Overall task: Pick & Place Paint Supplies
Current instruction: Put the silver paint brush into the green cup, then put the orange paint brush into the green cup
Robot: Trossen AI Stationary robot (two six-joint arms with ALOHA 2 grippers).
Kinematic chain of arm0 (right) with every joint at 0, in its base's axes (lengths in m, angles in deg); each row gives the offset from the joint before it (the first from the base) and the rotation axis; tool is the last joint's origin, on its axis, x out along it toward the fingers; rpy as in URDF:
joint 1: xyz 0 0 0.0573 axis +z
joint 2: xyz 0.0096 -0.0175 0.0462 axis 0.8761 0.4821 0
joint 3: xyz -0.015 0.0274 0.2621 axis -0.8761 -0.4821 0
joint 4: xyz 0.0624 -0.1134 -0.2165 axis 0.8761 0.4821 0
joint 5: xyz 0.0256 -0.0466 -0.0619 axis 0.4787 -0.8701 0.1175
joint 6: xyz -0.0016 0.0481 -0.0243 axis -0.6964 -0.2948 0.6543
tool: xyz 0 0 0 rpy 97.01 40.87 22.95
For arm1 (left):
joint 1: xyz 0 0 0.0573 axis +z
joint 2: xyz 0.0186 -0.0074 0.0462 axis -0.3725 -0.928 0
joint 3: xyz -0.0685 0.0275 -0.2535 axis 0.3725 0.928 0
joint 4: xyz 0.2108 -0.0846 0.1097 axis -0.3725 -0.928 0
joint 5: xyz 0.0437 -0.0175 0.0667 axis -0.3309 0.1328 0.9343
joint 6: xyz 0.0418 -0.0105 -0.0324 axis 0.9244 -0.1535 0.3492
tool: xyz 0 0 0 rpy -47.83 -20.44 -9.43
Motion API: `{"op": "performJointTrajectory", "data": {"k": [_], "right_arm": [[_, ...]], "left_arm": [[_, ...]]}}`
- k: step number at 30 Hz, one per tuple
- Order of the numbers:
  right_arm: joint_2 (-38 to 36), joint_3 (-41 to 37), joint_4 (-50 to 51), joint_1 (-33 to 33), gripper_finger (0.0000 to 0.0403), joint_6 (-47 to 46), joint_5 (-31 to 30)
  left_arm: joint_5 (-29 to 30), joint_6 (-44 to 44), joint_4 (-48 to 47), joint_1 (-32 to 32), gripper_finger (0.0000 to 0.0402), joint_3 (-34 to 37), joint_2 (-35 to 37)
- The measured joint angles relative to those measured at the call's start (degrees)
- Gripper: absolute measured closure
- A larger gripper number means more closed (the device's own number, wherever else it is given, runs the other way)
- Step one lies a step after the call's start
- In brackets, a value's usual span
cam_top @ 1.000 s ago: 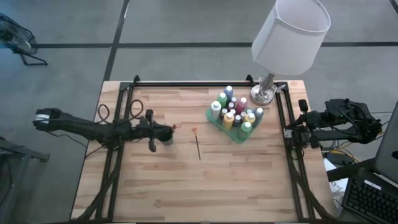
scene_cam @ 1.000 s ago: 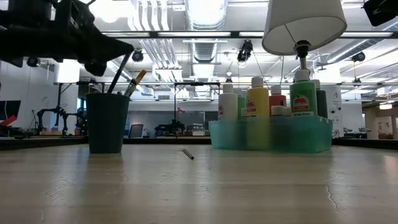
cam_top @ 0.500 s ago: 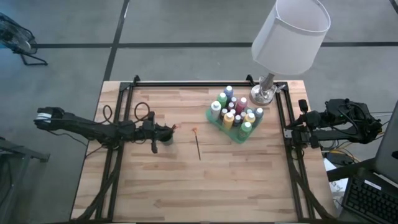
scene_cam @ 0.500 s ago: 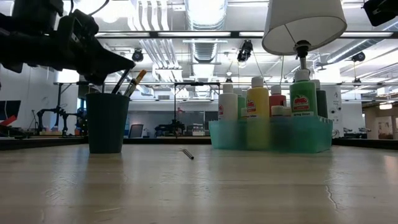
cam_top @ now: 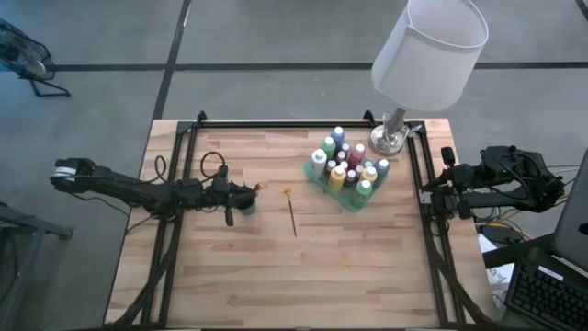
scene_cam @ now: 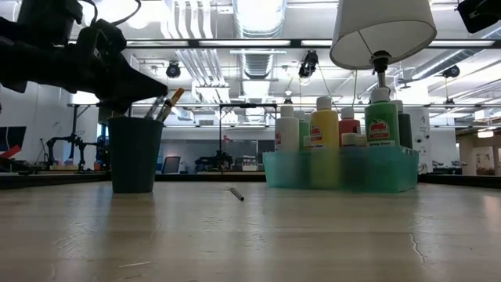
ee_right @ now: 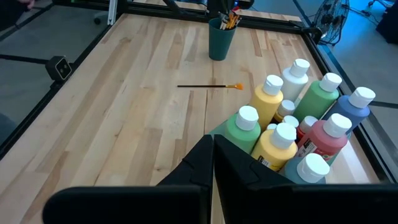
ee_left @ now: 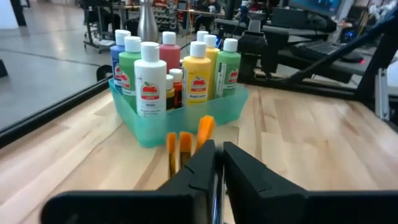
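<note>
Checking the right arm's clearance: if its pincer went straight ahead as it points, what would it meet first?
Probably the paint bottles in the green tray directly ahead of the right pincer; depth is unclear.

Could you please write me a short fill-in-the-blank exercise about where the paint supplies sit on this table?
1. The paint bottles stand together in the translucent green ____.
2. One loose brush lies flat on the wooden ____.
3. The left tool hangs over the dark green ____, which holds brushes with orange ferrules.
4. The white lamp stands at the table's far ____ corner in the high view.

Missing words: tray; table; cup; right
</note>
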State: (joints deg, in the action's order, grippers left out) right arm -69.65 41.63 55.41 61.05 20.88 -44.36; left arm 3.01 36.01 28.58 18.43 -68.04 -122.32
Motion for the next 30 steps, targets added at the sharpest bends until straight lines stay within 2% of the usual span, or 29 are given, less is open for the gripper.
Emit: {"op": "performJointTrajectory", "data": {"k": [7,12,20,25,30], "right_arm": [[0.0,0.0,0.0,0.0,0.0394,0.0,0.0],[0.0,0.0,0.0,0.0,0.0394,0.0,0.0],[0.0,0.0,0.0,0.0,0.0394,0.0,0.0],[0.0,0.0,0.0,0.0,0.0394,0.0,0.0],[0.0,0.0,0.0,0.0,0.0394,0.0,0.0]], "left_arm": [[0.0,-2.5,-0.4,0.0,0.0311,-1.0,0.0],[0.0,-0.8,-0.3,0.0,0.0283,-5.2,0.1],[1.3,8.8,-2.8,0.0,0.0278,-17.1,0.1],[5.2,9.0,-9.0,0.0,0.0278,-26.3,0.0],[5.3,9.2,-10.3,0.0,0.0278,-33.9,0.1]]}}
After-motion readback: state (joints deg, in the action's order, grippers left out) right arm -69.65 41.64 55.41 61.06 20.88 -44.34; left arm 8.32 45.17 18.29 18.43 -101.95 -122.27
